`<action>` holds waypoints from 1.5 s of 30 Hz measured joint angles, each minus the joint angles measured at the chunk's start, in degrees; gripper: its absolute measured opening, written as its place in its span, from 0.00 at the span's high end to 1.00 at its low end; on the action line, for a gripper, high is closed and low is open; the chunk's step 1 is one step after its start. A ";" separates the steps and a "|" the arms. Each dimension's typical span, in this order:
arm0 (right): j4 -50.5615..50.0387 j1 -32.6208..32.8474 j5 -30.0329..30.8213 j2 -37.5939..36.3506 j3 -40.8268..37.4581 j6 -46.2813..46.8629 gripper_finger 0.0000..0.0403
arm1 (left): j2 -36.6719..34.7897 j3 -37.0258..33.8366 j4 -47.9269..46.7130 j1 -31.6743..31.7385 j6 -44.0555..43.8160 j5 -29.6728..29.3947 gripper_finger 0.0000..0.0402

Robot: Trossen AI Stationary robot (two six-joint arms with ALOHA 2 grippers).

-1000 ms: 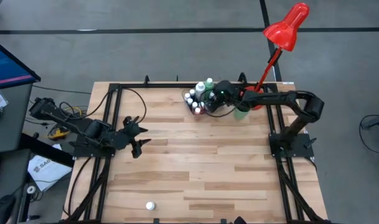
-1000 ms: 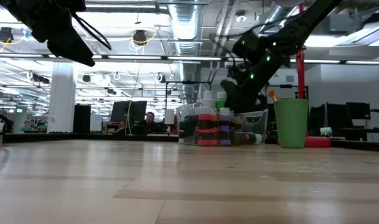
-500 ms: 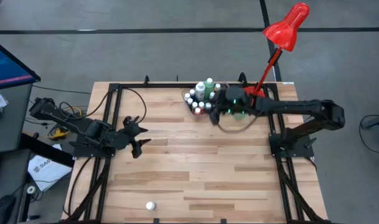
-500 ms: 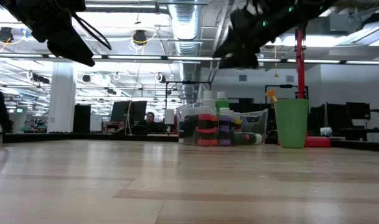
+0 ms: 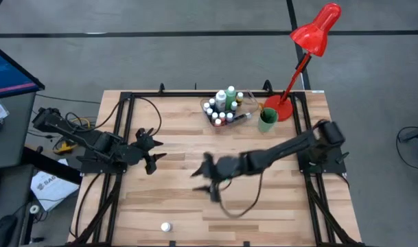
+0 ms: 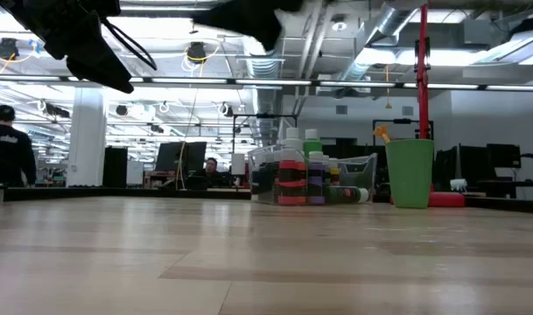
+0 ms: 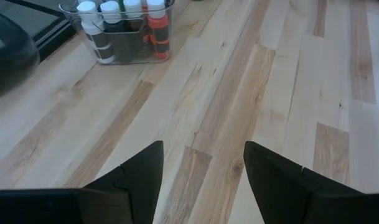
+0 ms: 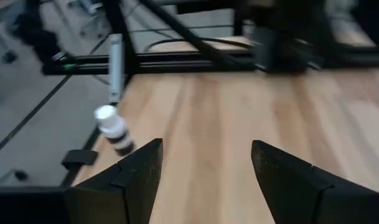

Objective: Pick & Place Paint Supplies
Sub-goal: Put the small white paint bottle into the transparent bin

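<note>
While the wooden counter (image 5: 263, 199) lies mostly bare, we see the clear plastic tray (image 5: 221, 110) at its far edge, packed with white-capped paint bottles (image 7: 124, 25), beside a green cup (image 5: 266, 121) and a red lamp (image 5: 317, 29). Our right arm reaches out over the middle of the counter, its right gripper (image 5: 210, 180) hanging above the wood with fingers (image 8: 124, 180) spread and empty. Our left gripper (image 5: 149, 152) waits near the counter's left side, fingers (image 7: 136, 174) likewise apart and holding nothing.

One small white-capped bottle (image 5: 166, 226) stands alone near the counter's near edge, well apart from the tray; the right wrist view shows it ahead of the open fingers. We judge the step in hand to be the reach for this stray bottle. Next we need to carry the right gripper on toward it, lower the fingers around its body and close.

Motion blurs the right arm, the bottle's label colour is hard to make out, and we cannot pick out any brushes.
</note>
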 joint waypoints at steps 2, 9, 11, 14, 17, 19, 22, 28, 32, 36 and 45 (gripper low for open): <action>-0.07 2.05 -0.04 4.59 5.33 -2.84 0.41 | -0.02 0.00 0.04 0.00 -0.01 -0.01 0.48; -0.46 5.74 -2.28 18.99 23.42 -10.99 0.41 | -0.02 0.00 0.09 -0.01 0.00 0.00 0.48; -0.60 6.07 -4.36 22.51 28.06 -11.78 0.41 | 0.00 0.00 0.09 0.00 0.00 0.00 0.48; -1.78 6.20 -7.07 27.78 34.85 -12.23 0.41 | -0.02 0.00 0.09 0.00 0.00 -0.01 0.48; -3.20 6.33 -9.39 32.92 40.96 -12.22 0.41 | -0.02 0.00 0.11 0.00 0.00 0.00 0.48; -3.08 6.54 -10.63 36.12 44.73 -12.22 0.41 | -0.02 0.00 0.11 0.00 0.00 0.00 0.48; -3.68 7.04 -12.46 40.48 49.99 -12.19 0.41 | -0.02 0.00 0.13 0.00 0.00 0.00 0.48; -8.00 7.79 -13.58 47.03 57.35 -12.03 0.41 | -0.02 0.00 0.33 -0.02 -0.04 0.00 0.48; -10.48 7.56 -13.53 48.63 58.91 -10.20 0.41 | -0.02 0.00 0.65 -0.01 -0.13 0.00 0.48; -12.04 6.78 -13.50 49.37 58.92 -7.25 0.41 | -0.35 0.00 2.48 -0.06 -0.08 -0.06 0.48; -16.28 6.42 -13.36 49.31 58.90 -6.50 0.46 | -16.33 -2.31 4.36 -0.73 2.46 -6.41 0.48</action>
